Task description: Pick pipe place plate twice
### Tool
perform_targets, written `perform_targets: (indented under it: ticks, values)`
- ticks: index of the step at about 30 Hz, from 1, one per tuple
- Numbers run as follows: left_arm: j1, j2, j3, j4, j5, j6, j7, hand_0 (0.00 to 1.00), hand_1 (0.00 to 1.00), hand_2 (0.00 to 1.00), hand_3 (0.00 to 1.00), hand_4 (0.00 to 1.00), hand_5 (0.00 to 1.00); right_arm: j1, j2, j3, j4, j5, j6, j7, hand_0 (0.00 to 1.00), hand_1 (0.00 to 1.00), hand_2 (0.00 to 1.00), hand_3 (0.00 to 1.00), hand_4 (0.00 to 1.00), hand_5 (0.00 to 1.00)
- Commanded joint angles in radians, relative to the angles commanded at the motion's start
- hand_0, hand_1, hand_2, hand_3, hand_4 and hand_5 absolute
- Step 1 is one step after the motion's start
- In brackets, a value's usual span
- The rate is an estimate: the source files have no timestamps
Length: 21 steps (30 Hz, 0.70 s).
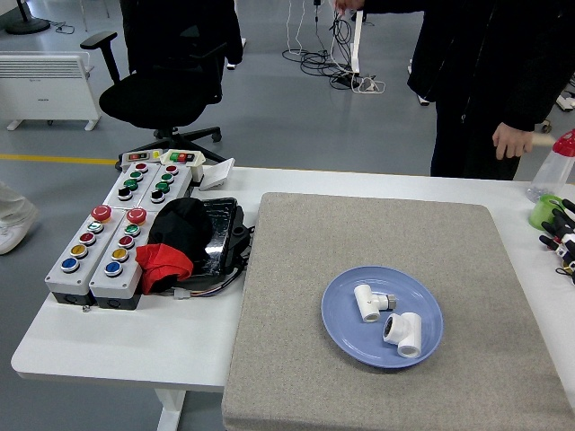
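Pipe fittings, two in number, lie inside the blue plate [346, 337], well to the left of and nearer than the right hand [561, 235]; that hand shows only as a few dark fingertips at the right edge of the head view, holding nothing, and whether its fingers are spread or curled cannot be told; just beyond it stand a green cup [544, 212] and a clear bottle with a red cap [555, 165]; the first pipe fitting [367, 303], a white tee with a metal end, rests on the plate's far half; the second pipe fitting [404, 334], a white tee, rests on the near right half, just beside the first; the plate sits on a grey felt mat [296, 269] covering the white surface [117, 337]; farther left, well apart from the hand, lie a black and red cloth [175, 238] on a black tray and four grey button boxes [108, 247]; a person [494, 81] in dark clothing stands at the far side, one hand [512, 141] hanging near the bottle; a black office chair [157, 90] stands on the floor beyond.
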Motion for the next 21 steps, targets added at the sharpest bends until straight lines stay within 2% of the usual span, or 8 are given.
perform_targets:
  ticks: [5, 10, 21]
  values:
    - [-0.004, 0.001, -0.010, 0.002, 0.011, 0.002, -0.002, 0.656, 0.625, 0.640, 0.573, 0.404, 0.998, -0.102, 0.038, 0.072, 0.028, 0.038, 0.005, 0.013, 0.810, 0.758, 0.833, 0.828, 0.619, 0.474]
    - [-0.008, 0.001, -0.018, 0.004, 0.022, 0.001, -0.004, 0.656, 0.625, 0.640, 0.571, 0.404, 0.998, -0.170, 0.042, 0.100, 0.034, 0.032, 0.010, 0.015, 0.807, 0.754, 0.829, 0.821, 0.616, 0.476]
    - [-0.009, 0.001, -0.022, 0.004, 0.029, -0.001, -0.003, 0.656, 0.624, 0.639, 0.572, 0.402, 0.998, -0.170, 0.032, 0.125, 0.035, 0.025, 0.016, 0.021, 0.806, 0.754, 0.827, 0.819, 0.613, 0.484]
